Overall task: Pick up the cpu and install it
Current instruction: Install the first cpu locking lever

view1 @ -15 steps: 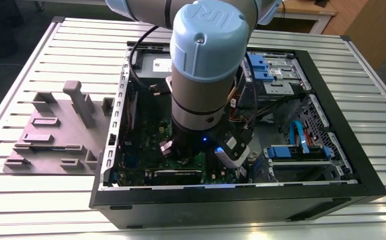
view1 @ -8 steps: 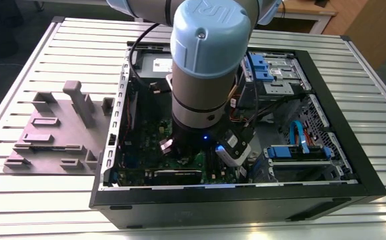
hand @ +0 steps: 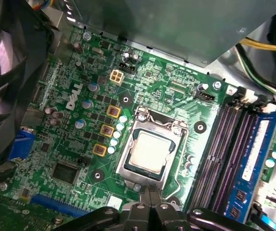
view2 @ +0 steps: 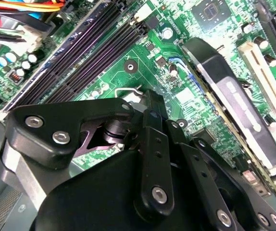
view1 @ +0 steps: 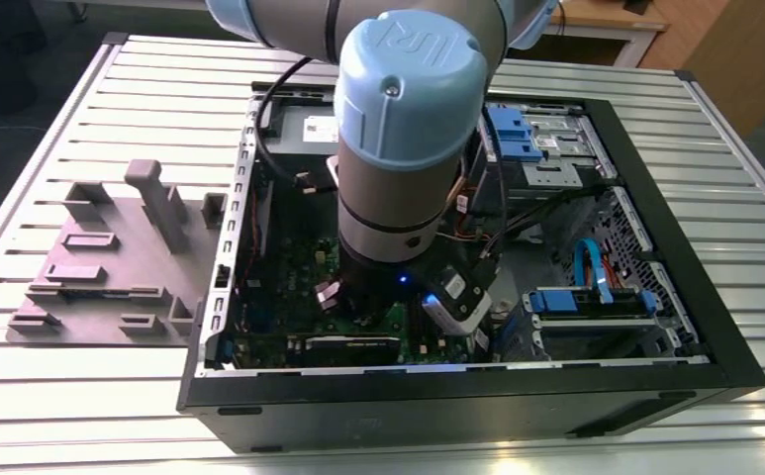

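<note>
The cpu [hand: 150,153], a pale silvery square chip, lies flat inside the open metal-framed socket [hand: 172,129] on the green motherboard [hand: 145,79]. In the first wrist view my gripper [hand: 150,188] hovers just past one edge of the socket, its two narrow black fingers pressed together with nothing between them. The second wrist view has the gripper's black linkage in front and the finger ends [view2: 150,108] close over the board beside a thin metal socket lever [view2: 127,89]. In the exterior view the arm [view1: 402,148] reaches straight down into the computer case.
Black memory slots [hand: 227,144] and a blue memory stick [hand: 256,154] run beside the socket. A black fan [hand: 3,72] stands on the other side. A dark expansion card [view2: 234,96] is nearby. Black case walls [view1: 488,381] enclose the board. A grey fixture [view1: 105,257] sits outside.
</note>
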Available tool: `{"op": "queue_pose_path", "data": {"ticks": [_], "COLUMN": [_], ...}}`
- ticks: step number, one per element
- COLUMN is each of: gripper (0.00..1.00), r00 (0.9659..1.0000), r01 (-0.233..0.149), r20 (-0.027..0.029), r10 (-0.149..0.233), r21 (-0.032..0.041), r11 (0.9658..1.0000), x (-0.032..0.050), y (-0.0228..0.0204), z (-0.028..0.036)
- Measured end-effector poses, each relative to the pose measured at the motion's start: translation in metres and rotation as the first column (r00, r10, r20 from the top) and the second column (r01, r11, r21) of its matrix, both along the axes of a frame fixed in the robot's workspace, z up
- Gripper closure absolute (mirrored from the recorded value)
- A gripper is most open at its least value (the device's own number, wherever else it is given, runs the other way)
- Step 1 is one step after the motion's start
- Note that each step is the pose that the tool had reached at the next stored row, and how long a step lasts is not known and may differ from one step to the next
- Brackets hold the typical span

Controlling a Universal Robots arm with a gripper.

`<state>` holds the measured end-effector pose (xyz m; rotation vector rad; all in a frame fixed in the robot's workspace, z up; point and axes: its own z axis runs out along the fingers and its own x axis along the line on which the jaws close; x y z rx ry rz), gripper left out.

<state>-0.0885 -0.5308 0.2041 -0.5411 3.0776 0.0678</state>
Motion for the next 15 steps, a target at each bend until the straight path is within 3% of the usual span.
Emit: {"op": "queue_pose_path", "data": {"ticks": [7, 15], "gripper": [0.9, 0.9], "r00": [1.0, 1.0], "r01": [0.0, 0.0], "r20": [0.0, 0.0002], "r10": [0.0, 0.0], "r21": [-0.0005, 0.0004], "r11": [1.0, 1.0], "x": [-0.0018, -0.0015], "y": [0.0, 0.0004], "z": [-0.0076, -0.0083]}}
